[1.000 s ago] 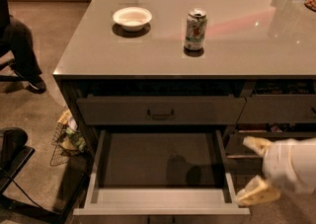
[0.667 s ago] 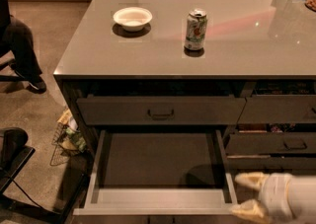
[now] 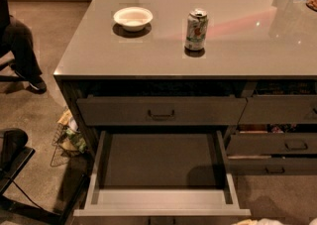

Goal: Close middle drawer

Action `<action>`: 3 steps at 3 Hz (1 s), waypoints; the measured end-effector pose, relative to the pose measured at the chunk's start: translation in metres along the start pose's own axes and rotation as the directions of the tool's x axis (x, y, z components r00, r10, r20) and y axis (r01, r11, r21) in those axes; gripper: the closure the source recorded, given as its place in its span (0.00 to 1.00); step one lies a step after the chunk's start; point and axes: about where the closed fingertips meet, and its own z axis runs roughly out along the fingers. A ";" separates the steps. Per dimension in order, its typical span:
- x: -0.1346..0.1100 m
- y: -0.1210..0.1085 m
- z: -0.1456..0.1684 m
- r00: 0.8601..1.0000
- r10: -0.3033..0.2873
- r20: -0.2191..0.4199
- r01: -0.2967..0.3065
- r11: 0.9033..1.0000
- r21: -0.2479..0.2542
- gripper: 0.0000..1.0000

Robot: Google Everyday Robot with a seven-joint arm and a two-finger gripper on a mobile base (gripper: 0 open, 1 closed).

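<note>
Middle drawer is being shown pulled fully out. Gripper is being glimpsed at the bottom edge near its front-right corner, probably staged for pushing; grip state cannot be told.

No text, brand or number can be read. The can on the worktop has a green-and-white printed label, but its lettering cannot be made out. The gripper just shows at the bottom edge, right of the middle drawer.

White bowl, can apart on countertop.
</note>
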 end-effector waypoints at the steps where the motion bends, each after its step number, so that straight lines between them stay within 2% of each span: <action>1: 0.008 0.008 0.011 1.000 0.020 0.005 -0.019 1.000 -0.020 1.00; 2: 0.009 0.007 0.013 1.000 0.020 0.010 -0.020 1.000 -0.023 1.00; 3: 0.025 0.001 0.048 0.997 0.041 0.063 -0.037 0.997 -0.071 1.00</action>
